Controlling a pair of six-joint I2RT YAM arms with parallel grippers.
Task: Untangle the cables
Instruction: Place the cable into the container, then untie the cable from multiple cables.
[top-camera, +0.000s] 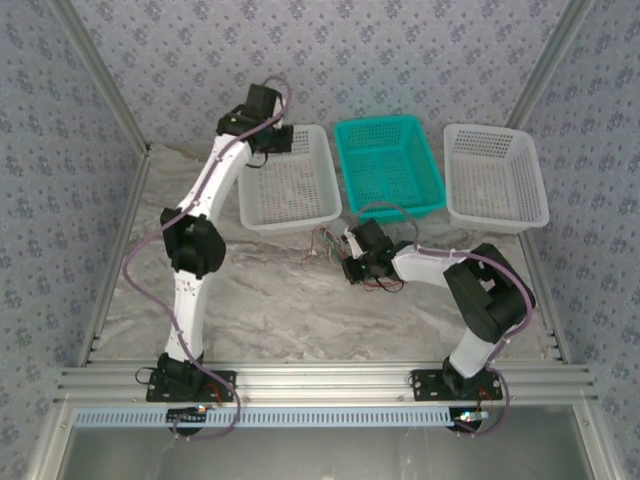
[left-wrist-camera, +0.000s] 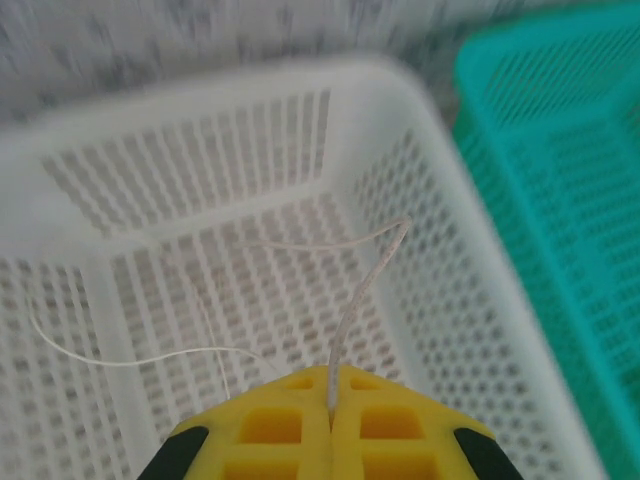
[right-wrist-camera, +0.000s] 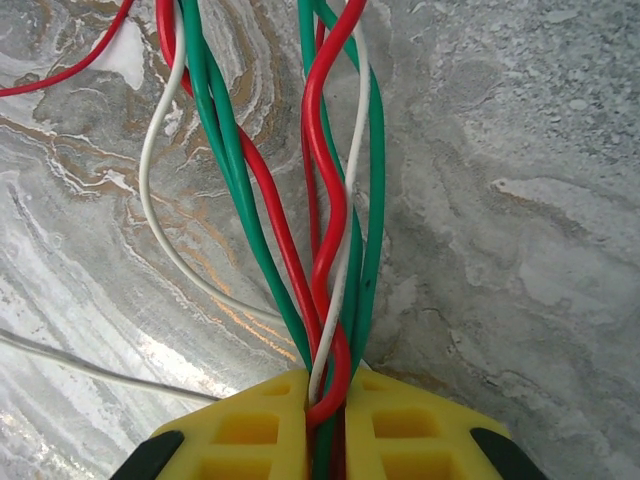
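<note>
Our left fingers (left-wrist-camera: 270, 428) are pressed together on a single whitish cable (left-wrist-camera: 352, 310). It rises from the seam between the yellow pads, kinks at its top and trails back to the left of them in a loose loop. Directly ahead of and below these fingers lies the left white basket (left-wrist-camera: 430, 190), its perforated floor under the cable. We cannot tell whether the cable touches that floor. To the right of these fingers, just beside that basket, stands the teal basket (left-wrist-camera: 560, 150).

Our right fingers (right-wrist-camera: 255, 440) pinch a bundle of cables (right-wrist-camera: 330, 230) made of red, green and white strands. The strands run straight ahead from between the pads and wind around one another above the marbled worktop (right-wrist-camera: 520, 200). One white strand bows out to the left of these fingers, and a thin pale strand crosses the worktop lower on that same side.

From above, the loose ends of the bundle spread on the worktop just ahead of the right fingers, near the front edges of the left white and teal baskets. A second white basket (top-camera: 495, 175) sits well apart, beyond and to the right of those fingers.
</note>
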